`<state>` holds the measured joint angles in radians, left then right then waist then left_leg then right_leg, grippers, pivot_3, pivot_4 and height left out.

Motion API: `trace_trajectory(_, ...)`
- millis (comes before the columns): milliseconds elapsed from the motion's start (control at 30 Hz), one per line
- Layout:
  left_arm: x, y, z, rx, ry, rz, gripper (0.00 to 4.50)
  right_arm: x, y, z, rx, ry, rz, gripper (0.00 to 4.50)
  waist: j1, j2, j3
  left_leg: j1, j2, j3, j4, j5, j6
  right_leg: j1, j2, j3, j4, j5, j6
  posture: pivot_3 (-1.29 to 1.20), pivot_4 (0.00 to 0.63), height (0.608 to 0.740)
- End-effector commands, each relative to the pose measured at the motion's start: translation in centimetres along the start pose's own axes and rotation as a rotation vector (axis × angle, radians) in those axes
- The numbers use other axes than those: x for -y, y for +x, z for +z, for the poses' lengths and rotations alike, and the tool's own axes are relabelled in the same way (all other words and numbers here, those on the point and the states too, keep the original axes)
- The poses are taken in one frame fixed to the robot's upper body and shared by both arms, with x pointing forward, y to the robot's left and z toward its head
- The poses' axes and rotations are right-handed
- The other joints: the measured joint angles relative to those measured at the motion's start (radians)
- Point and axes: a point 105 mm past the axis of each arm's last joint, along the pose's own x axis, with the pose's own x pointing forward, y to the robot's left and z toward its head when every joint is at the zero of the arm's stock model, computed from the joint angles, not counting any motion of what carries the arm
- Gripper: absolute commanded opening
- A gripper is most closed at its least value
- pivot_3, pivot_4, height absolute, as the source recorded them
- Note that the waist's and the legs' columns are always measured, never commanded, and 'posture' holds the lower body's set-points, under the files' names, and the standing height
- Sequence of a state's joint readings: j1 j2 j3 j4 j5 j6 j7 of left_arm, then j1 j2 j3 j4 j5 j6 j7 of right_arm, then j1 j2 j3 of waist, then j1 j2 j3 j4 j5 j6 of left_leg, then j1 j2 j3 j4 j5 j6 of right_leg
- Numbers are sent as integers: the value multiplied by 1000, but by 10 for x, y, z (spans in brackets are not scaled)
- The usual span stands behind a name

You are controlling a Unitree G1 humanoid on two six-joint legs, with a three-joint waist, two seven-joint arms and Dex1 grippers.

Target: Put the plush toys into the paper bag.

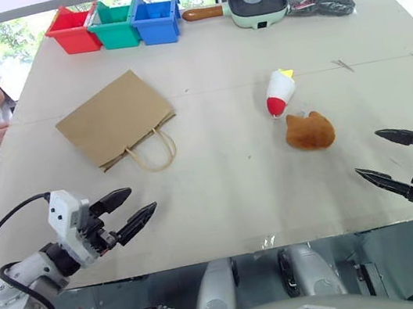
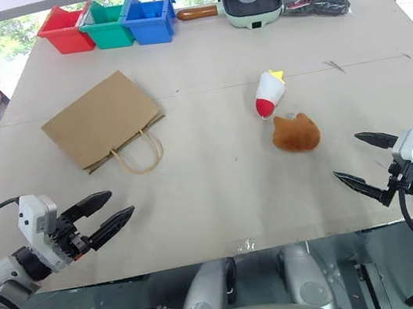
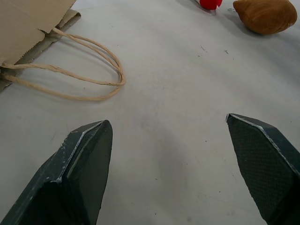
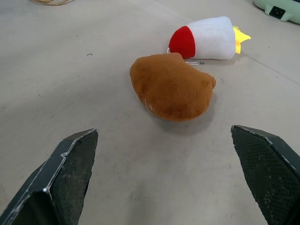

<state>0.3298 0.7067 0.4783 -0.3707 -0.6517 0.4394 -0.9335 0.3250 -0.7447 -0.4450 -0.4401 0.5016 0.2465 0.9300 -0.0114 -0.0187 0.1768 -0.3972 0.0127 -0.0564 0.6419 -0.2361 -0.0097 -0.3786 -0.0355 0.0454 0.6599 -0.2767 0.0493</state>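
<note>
Two grippers hover empty over the table [image 1: 241,220]. Left gripper [image 1: 130,210], lower left, fingers spread. Paper bag [image 1: 115,120] lies flat at centre-left. White-and-red plush [image 1: 279,93] and orange-brown plush [image 1: 309,131] lie right of centre. Right gripper [image 1: 382,158], lower right, fingers spread.

From my station, the paper bag [image 1: 113,118] looked like matt brown kraft paper, its handles [image 3: 84,70] rough twisted cord. The orange-brown toy [image 4: 171,86] was short, fuzzy plush; the white-and-red toy [image 4: 206,38] was smoother soft cloth. The table [image 1: 237,197] read as a dull, pale board, faintly scuffed. Both grippers' fingers [image 4: 70,178] were matt black with finely textured pads. The far bins [image 1: 113,25] looked like glossy plastic.
</note>
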Motion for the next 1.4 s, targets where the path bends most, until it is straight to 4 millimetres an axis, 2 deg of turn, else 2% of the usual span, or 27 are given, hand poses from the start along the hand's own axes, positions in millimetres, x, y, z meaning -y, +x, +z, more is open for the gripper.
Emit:
trace_trajectory(33, -14, 6, 10, 15, 81, 60, 4203, -5, 13, 20, 83, -47, 4, 4444, 0, 0, 0, 0, 0, 0, 0, 0, 0, 0, 0, 0, 0, 0, 0, 0, 150, 740)
trace_trajectory(133, -44, 14, 21, -25, 310, 166, 4203, -26, 37, 47, 191, -53, 65, 4444, 0, 1, 0, 0, -1, 1, 1, 0, 0, 0, 2, -2, 1, 0, 1, 0, 150, 740)
trace_trajectory(267, -60, 22, 26, -91, 564, 174, 4203, -41, 50, 60, 231, -46, 107, 4444, 0, 0, 0, 0, 0, 0, 1, 0, -1, 0, 2, -1, 2, 0, 0, 0, 150, 740)
trace_trajectory(400, -64, 40, 27, -141, 832, 101, 4203, -50, 55, 63, 244, -38, 120, 4444, 4, 0, 0, -3, -2, -2, -1, -1, 1, -2, -1, -1, 0, 3, 4, 0, 150, 740)
trace_trajectory(567, -59, 67, 25, -118, 977, 2, 4203, -54, 55, 61, 239, -32, 108, 4444, 2, 0, 0, -2, -3, 0, -2, -1, 1, -2, -1, -4, 1, 3, 4, 0, 150, 740)
trace_trajectory(600, -56, 70, 22, -119, 1019, -29, 3693, -55, 55, 60, 238, -31, 103, 4500, 2, 0, 0, -2, -2, 0, -2, -1, 1, -2, -1, -3, 1, 3, 4, 0, 150, 740)
trace_trajectory(633, -55, 72, 21, -107, 1037, -45, 3504, -56, 54, 60, 236, -30, 99, 4500, 1, 0, 0, -1, -3, 0, -2, -1, 1, -2, -1, -3, 1, 3, 4, 0, 150, 740)
trace_trajectory(733, -53, 79, 20, -74, 1048, -79, 2097, -59, 54, 59, 231, -33, 85, 4500, -6, 0, 0, -1, -3, 0, -2, -1, 1, -2, 0, -2, 1, 3, 4, 0, 150, 740)
trace_trajectory(767, -53, 81, 20, -60, 1025, -78, 1790, -59, 55, 58, 228, -35, 77, 4500, -5, 0, 0, -1, -2, 0, -2, -1, 1, -2, 0, -2, 2, 3, 4, 0, 150, 740)
trace_trajectory(800, -54, 82, 21, -55, 1027, -78, 1296, -59, 55, 58, 228, -43, 68, 4500, -4, 0, 0, -1, -2, 0, -2, -1, 1, -2, 0, -3, 2, 3, 4, 0, 150, 740)
trace_trajectory(867, -58, 84, 23, -32, 912, -53, 311, -61, 56, 57, 227, -25, 66, 4500, -3, 0, 0, -1, -3, 1, -2, -1, 1, -2, 1, -3, 2, 3, 4, 0, 150, 740)
trace_trajectory(900, -59, 85, 25, -20, 877, -45, 59, -63, 57, 56, 228, -12, 71, 4500, -3, 0, 0, -1, -3, 1, -1, -1, 1, -2, 1, -3, 3, 3, 4, 0, 150, 740)
trace_trajectory(967, -53, 87, 29, 30, 716, -77, 0, -64, 59, 57, 241, 7, 76, 3974, -4, 0, 0, -2, -2, 1, 0, -1, 1, -2, 1, -3, 3, 3, 4, 0, 150, 740)
trace_trajectory(1000, -49, 88, 34, 67, 568, -89, 0, -67, 60, 57, 248, 33, 99, 3704, -5, 0, 0, -2, -2, 1, 0, -1, 1, -1, 1, -3, 3, 3, 4, 0, 150, 740)
trace_trajectory(1033, -37, 89, 50, 163, 312, -142, 0, -68, 68, 56, 247, 36, 106, 3224, -7, -1, 0, -2, -2, 0, 0, -1, 1, -2, 1, -4, 3, 3, 4, 0, 150, 740)
trace_trajectory(1067, -24, 88, 61, 211, 137, -213, 0, -69, 74, 55, 244, 36, 111, 2753, -10, -2, 1, -2, -1, -1, 0, -1, 1, -1, 0, -3, 4, 3, 4, 0, 150, 740)
trace_trajectory(1133, 2, 88, 79, 255, -11, -346, 0, -73, 95, 59, 264, 38, 133, 1660, -10, -2, 1, -2, 0, -5, 3, -1, 1, -1, 0, -4, 5, 3, 4, 0, 150, 740)
trace_trajectory(1233, 24, 88, 95, 268, -124, -435, 0, -79, 128, 68, 284, 46, 159, 241, -20, -1, 1, -1, 0, -6, 5, -1, 1, 0, 1, -4, 5, 3, 4, 0, 150, 740)
trace_trajectory(1267, 33, 90, 99, 265, -133, -469, 0, -85, 142, 71, 287, 32, 187, 59, -21, -1, 1, -1, 0, -6, 5, 0, 1, 0, 2, -4, 6, 3, 4, 0, 150, 740)
trace_trajectory(1400, 59, 97, 110, 272, -142, -553, 0, -103, 184, 82, 285, 20, 289, 59, -23, -1, 1, -1, -3, -6, 5, 0, 1, 0, 2, -4, 6, 3, 4, 0, 150, 740)
